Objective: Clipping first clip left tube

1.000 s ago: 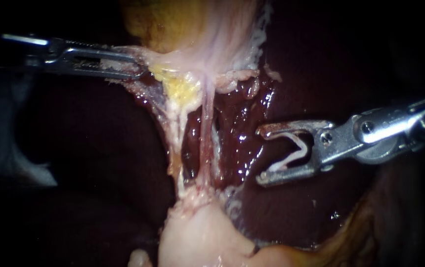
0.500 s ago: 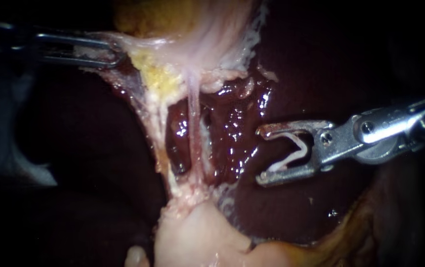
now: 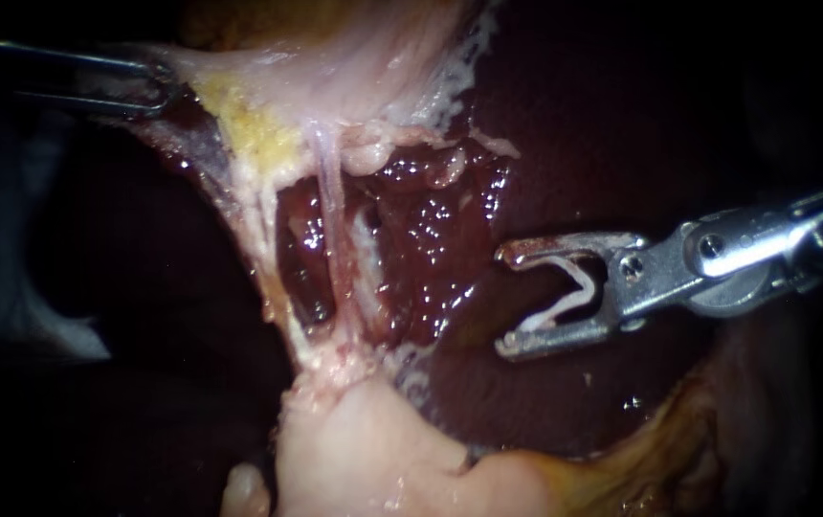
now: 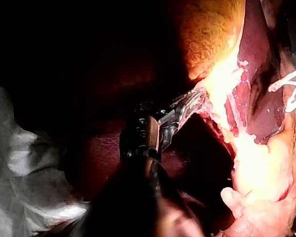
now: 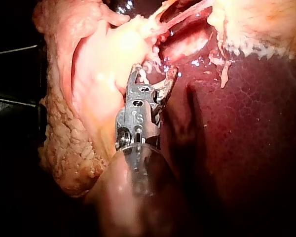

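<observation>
My left instrument (image 3: 153, 81) comes in at the upper left, its jaws shut on the edge of the pale gallbladder tissue (image 3: 335, 67) and holding it taut. Two strands run down from there: a left tube (image 3: 254, 225) with yellow fat on it, and a thin pinkish tube (image 3: 330, 206) to its right. My right instrument (image 3: 507, 299) stands well to the right of both over the liver (image 3: 431, 239). A white clip (image 3: 565, 292) sits between its wide-apart jaws, touching both. In the left wrist view the left instrument (image 4: 192, 101) grips tissue, with the clip (image 4: 293, 91) beyond.
A pale fatty mass (image 3: 354, 450) lies where the tubes end below. Wet dark liver shows in the window behind them. In the right wrist view the right instrument (image 5: 154, 74) hovers over yellowish tissue (image 5: 98, 74), with dark liver (image 5: 246, 138) beside it.
My left instrument has pulled the gallbladder tissue up and to the left, so both tubes now slant leftward and the window behind them is wider. The right instrument has not moved.
</observation>
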Controlling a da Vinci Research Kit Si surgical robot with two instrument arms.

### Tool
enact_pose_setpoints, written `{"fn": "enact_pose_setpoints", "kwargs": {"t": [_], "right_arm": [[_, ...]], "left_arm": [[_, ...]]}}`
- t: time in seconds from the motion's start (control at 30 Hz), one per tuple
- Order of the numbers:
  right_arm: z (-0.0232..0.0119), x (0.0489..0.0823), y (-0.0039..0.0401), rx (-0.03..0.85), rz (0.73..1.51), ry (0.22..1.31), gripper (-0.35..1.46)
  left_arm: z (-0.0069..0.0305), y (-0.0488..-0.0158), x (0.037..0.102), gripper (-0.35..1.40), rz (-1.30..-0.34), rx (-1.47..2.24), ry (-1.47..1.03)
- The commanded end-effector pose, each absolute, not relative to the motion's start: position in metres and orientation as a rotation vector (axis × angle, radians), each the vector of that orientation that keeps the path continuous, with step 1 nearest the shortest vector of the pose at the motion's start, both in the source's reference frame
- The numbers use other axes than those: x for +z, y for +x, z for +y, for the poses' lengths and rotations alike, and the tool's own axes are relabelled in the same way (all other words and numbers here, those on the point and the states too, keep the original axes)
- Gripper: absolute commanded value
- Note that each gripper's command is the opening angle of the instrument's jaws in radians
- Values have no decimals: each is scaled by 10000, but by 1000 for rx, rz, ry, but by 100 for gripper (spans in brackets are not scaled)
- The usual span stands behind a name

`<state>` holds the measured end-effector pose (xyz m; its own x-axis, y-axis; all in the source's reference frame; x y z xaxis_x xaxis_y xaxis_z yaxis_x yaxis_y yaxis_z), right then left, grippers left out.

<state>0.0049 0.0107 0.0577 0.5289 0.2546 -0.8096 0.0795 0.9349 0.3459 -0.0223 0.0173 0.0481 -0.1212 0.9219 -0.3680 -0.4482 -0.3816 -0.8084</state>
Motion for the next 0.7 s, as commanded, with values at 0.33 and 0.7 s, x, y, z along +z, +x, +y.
{"fn": "enact_pose_setpoints", "kwargs": {"t": [0.33,0.7], "right_arm": [[95,565,86,114,1040,400,48],[76,572,135,163,1056,473,46]], "left_arm": [[173,-231,482,-35,-635,1699,-1085],[172,-242,483,-35,-630,1697,-1083]]}}
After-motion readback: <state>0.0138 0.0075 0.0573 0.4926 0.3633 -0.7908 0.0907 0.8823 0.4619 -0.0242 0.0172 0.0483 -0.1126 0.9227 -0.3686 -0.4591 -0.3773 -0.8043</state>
